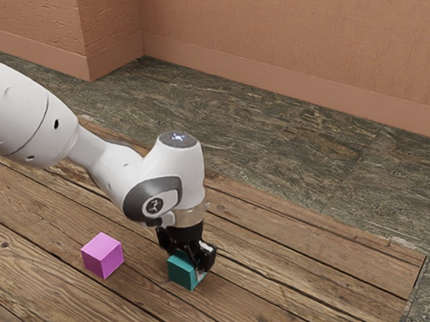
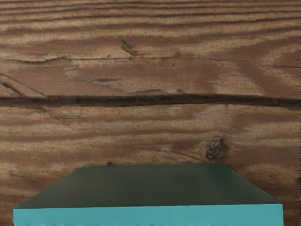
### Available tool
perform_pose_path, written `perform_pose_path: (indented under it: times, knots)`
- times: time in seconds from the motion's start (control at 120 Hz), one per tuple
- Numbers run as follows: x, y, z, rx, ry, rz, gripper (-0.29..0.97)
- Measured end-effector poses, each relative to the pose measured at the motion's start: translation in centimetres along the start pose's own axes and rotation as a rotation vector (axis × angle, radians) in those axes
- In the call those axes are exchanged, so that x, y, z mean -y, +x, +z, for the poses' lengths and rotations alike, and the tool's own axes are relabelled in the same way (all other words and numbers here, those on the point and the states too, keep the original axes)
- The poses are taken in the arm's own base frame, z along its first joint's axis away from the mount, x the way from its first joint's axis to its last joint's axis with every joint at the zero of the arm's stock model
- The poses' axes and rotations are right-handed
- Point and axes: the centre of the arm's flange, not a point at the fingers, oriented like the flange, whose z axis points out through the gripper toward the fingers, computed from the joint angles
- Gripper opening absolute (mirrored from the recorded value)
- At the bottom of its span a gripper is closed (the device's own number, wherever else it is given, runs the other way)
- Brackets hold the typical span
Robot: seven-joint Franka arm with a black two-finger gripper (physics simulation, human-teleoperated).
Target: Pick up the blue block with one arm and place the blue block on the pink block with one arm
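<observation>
Teal-blue rigid cube (image 1: 182, 274) prob light, stiff, not fragile; grab opp flat sides. Black claw (image 1: 186, 260) right over it, clamped or apart: can't tell.

Two blocks stand on the table (image 1: 323, 300), both on its planks and toward the camera side. The block beneath the gripper (image 1: 180, 272) lies on the exterior view's right of the pair; the second block (image 1: 101, 255) lies on that view's left, near it but apart, roughly level with it. The gripper (image 1: 191, 259) sits directly over the first block, low at its top. The arm (image 1: 105, 159) reaches in from the exterior view's left, above the table. Behind and to the right of the table lies the floor (image 1: 318, 150), and behind that the wall (image 1: 309, 31). In the wrist view this block (image 2: 148, 188) lies just under the hand, with a plank seam (image 2: 150, 100) crossing the table (image 2: 150, 56) beyond it.
</observation>
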Motion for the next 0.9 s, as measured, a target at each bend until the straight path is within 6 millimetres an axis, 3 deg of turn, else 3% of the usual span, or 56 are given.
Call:
perform_pose_path:
  times: [0.333, 0.533, 0.8, 0.9]
  knots:
    - [-0.2, -0.3, -1.7, 0.031, 0.005, -0.014, 0.37]
    - [-0.4, 0.4, -5.4, 0.078, 0.001, -0.016, 0.36]
    - [-3.9, 5.2, -10.1, 0.125, -0.036, -0.058, 0.36]
    - [-6.8, 6.4, -11.3, 0.139, -0.044, -0.107, 0.37]
